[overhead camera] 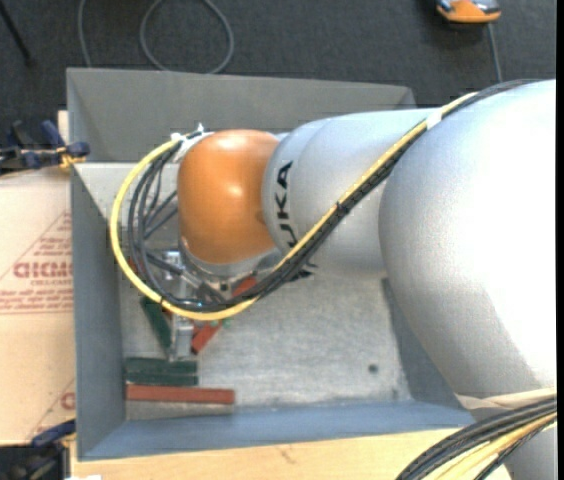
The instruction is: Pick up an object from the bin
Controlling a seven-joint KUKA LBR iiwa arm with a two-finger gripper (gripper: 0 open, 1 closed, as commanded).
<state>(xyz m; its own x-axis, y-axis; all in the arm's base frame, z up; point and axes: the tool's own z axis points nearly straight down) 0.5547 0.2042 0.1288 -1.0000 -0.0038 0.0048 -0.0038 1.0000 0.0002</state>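
Grey arm (462, 228) over grey bin (97, 298), dark floor (312, 18) around

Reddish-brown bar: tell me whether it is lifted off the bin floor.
No, the reddish-brown bar lies flat on the bin floor along the near wall, beside a dark green block.
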